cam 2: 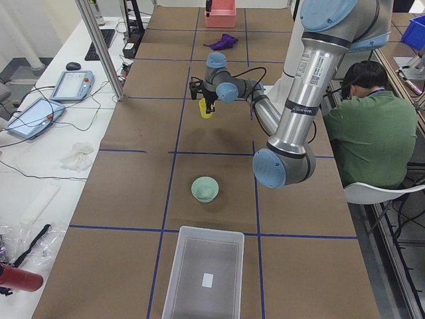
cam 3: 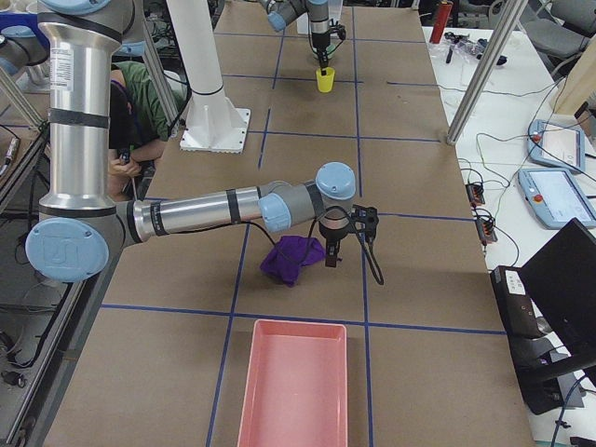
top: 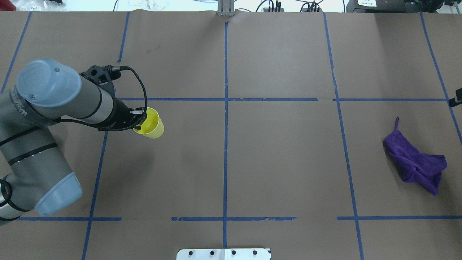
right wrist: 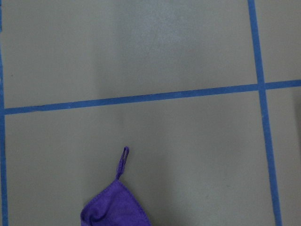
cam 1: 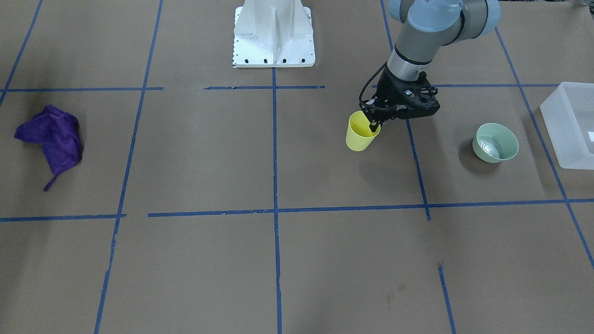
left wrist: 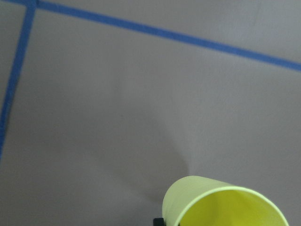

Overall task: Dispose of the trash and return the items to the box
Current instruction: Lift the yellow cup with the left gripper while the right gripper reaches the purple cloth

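Brown paper tabletop (cam 1: 195, 153) gridded with blue tape lines, mostly bare. Left gripper (cam 1: 375, 123) clenched on the rim of a small bright yellow plastic tumbler cup (cam 1: 360, 135) — one finger inside the mouth, the other outside. Cup tilted and apparently raised off the tabletop, shadow lying apart from it in the overhead view.

Toward the robot's left of the cup, a pale mint-green round bowl (cam 1: 495, 142), upright, well apart from the cup, bare paper between. Beyond the bowl, near but not touching, a frosted translucent white rectangular plastic bin (cam 1: 568, 123) with a small white label. Cut off by the edge of the front-facing view, and by the bottom edge of the left side view. Bowl and bin not visible in the overhead view, where the left arm fills that side.

Wide open paper across the middle. Toward the right end, a crumpled purple cloth (cam 1: 53, 141) with a small loop, and past it a pink rectangular tray (cam 3: 293, 386). Right gripper (cam 3: 328, 247) near the cloth, clearly seen only from the side — empty, but impossible to tell whether released or clenched.
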Motion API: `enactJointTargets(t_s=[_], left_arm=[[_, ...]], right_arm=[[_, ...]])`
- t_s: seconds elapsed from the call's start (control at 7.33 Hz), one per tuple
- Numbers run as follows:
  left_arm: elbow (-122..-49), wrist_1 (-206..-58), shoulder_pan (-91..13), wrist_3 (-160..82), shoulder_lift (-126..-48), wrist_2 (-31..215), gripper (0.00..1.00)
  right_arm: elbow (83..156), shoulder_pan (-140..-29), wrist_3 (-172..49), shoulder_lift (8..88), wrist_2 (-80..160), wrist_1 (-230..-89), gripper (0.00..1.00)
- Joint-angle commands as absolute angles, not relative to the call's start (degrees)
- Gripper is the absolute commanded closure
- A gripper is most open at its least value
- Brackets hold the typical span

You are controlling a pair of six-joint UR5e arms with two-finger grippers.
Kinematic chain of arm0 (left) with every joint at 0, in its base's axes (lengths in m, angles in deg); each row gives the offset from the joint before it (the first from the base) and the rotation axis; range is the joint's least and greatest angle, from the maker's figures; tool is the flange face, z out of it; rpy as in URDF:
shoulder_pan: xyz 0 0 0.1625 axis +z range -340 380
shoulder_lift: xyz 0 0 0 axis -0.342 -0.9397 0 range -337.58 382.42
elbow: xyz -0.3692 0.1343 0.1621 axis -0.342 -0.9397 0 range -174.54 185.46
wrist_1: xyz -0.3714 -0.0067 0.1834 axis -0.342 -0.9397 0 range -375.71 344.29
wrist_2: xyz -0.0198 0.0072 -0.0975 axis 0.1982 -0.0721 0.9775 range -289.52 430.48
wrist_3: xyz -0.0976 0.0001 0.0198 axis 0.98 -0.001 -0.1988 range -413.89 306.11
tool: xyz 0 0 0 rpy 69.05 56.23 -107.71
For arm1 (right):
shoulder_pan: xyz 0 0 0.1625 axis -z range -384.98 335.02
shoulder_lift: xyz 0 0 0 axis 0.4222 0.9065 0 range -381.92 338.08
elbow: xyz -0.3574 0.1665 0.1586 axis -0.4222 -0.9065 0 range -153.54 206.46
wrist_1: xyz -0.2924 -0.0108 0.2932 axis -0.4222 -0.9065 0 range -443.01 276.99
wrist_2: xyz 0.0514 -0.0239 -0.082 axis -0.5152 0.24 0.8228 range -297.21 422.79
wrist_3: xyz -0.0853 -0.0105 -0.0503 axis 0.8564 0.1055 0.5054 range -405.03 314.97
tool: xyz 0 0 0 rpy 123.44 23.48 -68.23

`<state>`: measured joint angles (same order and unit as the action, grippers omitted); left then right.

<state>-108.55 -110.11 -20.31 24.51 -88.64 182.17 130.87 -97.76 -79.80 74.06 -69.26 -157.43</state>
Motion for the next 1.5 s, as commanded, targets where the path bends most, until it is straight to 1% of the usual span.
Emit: enactJointTargets(t_s=[0.0, 0.14, 0.55, 1.09, 1.36], left_arm=[[-111.0, -104.6, -25.6, 22.1, -90.9, 183.5, 1.0], [-112.4, -101.2, -28.7, 16.2, -90.9, 183.6, 1.0], [-112.7, -98.8, -37.1, 3.6, -90.6, 185.4, 1.0], [-112.4, -98.9, -40.4, -2.1, -89.8, 186.8, 1.0], [-112.6, -99.0, -40.5, -2.1, -89.6, 187.1, 1.0]], right_arm=[[129.7, -87.8, -93.3, 78.3, -63.0, -143.1, 0.0], [129.6, -85.1, -96.4, 80.5, -62.9, -137.6, 0.0], [130.6, -78.8, -101.2, 83.1, -60.9, -136.4, 0.0], [131.5, -70.5, -101.3, 83.3, -55.3, -138.5, 0.0], [133.4, -69.2, -101.2, 84.9, -55.2, -138.6, 0.0]])
